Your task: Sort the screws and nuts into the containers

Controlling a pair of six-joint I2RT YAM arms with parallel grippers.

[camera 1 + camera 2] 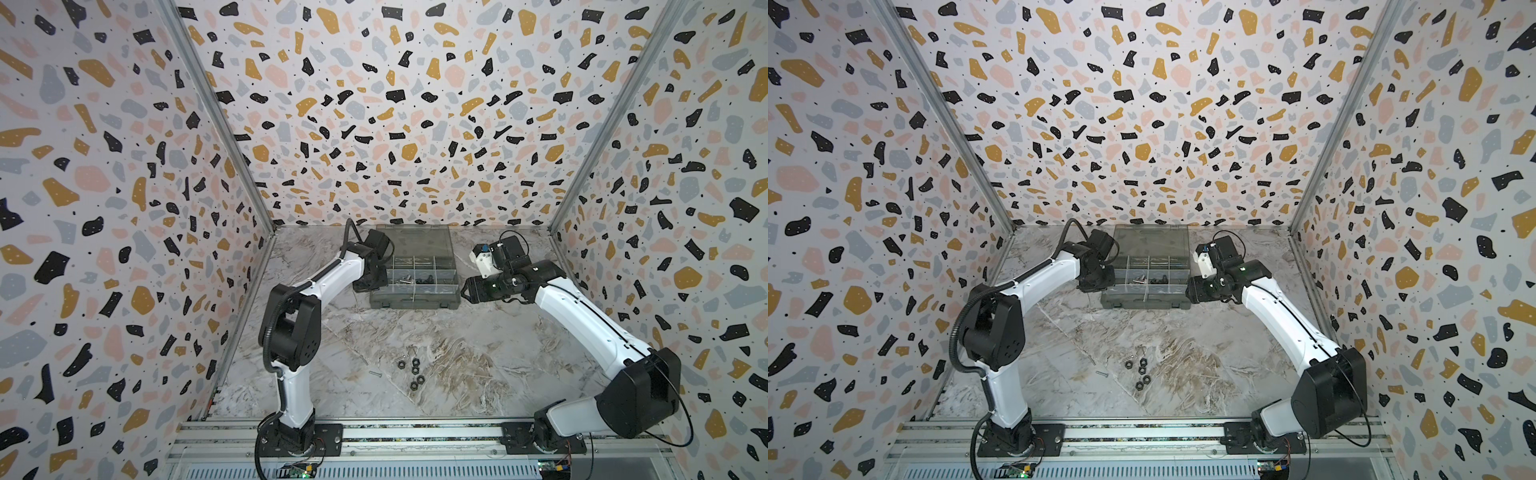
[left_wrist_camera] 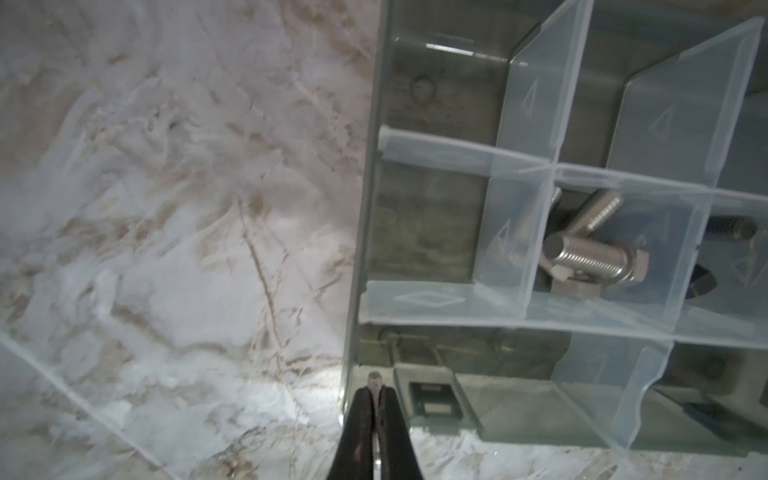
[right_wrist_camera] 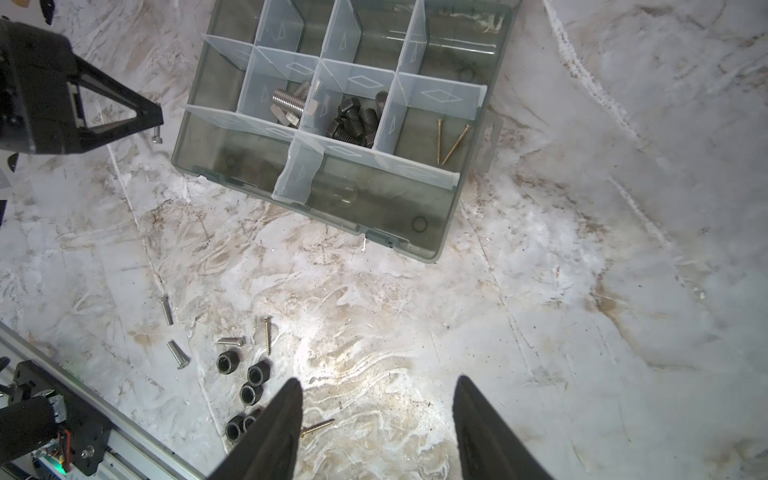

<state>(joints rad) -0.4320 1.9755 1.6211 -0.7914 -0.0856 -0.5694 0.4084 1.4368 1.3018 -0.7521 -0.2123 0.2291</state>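
Marble tabletop (image 1: 478, 353): L gripper (image 2: 376, 399) is clenching a thin silver screw (image 2: 374, 380) just left of organiser box (image 3: 449, 216) wall; letting go here, it's prob. dropping outside it. R gripper (image 3: 378, 380) is hanging released; nuts (image 3: 257, 372) are lying near-centre.

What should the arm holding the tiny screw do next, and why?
Probably carry the small silver screw sideways over the organiser box, above an empty compartment. The left gripper is shut on it beside the box's wall, not yet over any compartment.
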